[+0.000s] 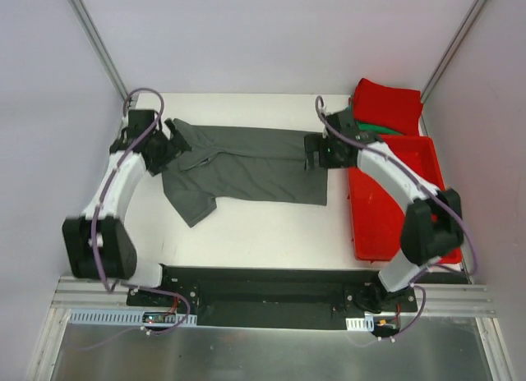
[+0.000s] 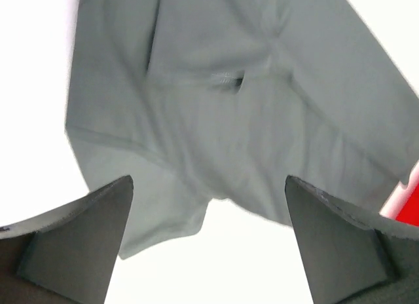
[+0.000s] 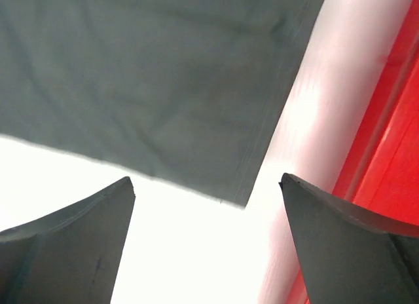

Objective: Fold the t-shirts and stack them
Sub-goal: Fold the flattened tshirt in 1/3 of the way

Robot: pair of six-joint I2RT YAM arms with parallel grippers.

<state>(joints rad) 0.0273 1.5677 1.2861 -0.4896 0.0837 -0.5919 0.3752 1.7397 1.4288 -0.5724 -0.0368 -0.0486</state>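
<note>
You have the charcoal-grey t-shirt [image 1: 246, 163] lying flat on the table [image 1: 263, 229] just left of the red plastic tray [image 1: 382, 221], stretched lengthwise so its hem end almost meets the tray's left wall and its collar end points away from the tray. One sleeve sticks out on the side nearer the arm bases; it looks unfolded, but I judge this shirt already folded once, in half lengthwise. Your left gripper [image 1: 174, 143] hangs over the collar end, the end farthest from the tray. Its wrist view shows the jaws wide apart with cloth below and nothing between them. Your right gripper [image 1: 315, 153] hovers over the hem corner closest to the tray, jaws likewise apart and empty, the hem edge visible beneath. Placed at opposite ends like this, the two arms seem set up to pinch both ends together and carry one long edge over in a single even fold. Beyond the tray's far end sits the folded red t-shirt [image 1: 386, 106], with the teal-green t-shirt [image 1: 371, 133] peeking out between it and the tray, probably the stack awaiting the grey one.
</note>
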